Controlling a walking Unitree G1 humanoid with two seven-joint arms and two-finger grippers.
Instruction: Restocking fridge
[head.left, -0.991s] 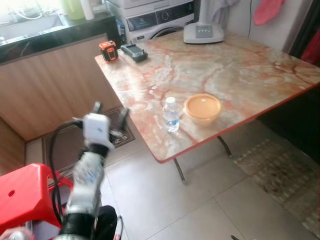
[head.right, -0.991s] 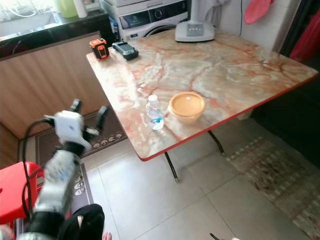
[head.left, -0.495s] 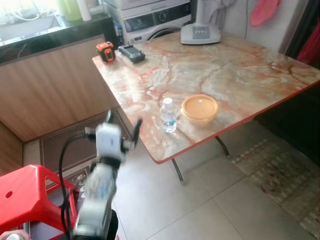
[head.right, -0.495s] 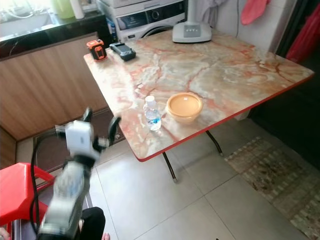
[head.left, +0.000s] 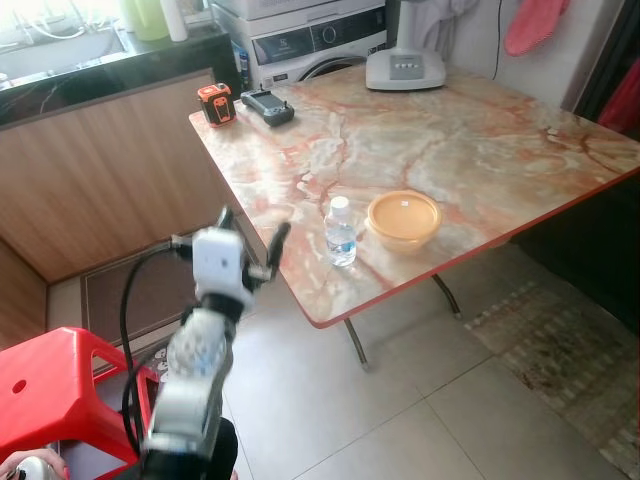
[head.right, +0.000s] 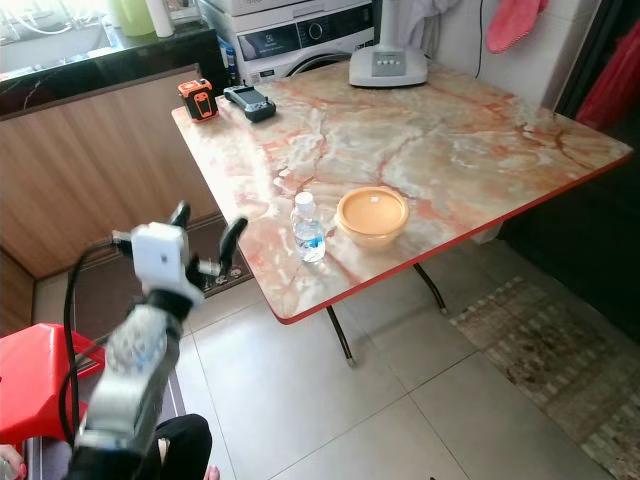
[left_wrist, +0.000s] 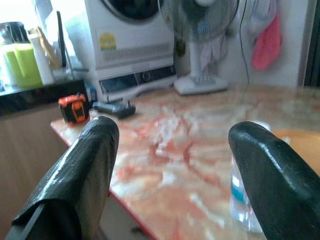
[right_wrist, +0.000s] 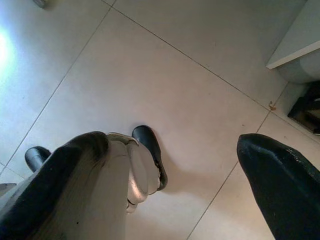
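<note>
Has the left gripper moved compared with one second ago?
Yes. The left gripper, open, is now nearer the table edge and the water bottle.

A home kitchen with a laundry corner — a marble-patterned folding table (head.left: 450, 140) stands on pale floor tiles (head.left: 420, 420), beside a wood-fronted counter (head.left: 90, 170) with a dark top and a sink (head.left: 60, 50). A front-loading washing machine (head.left: 310, 35) sits behind it, and a red plastic stool (head.left: 50, 385) stands nearby.

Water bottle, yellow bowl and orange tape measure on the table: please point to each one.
Water bottle (head.left: 341, 240), left eye view, on its label.
Yellow bowl (head.left: 404, 216), left eye view, on its lid.
Orange tape measure (head.left: 215, 103), left eye view, on its body.
</note>
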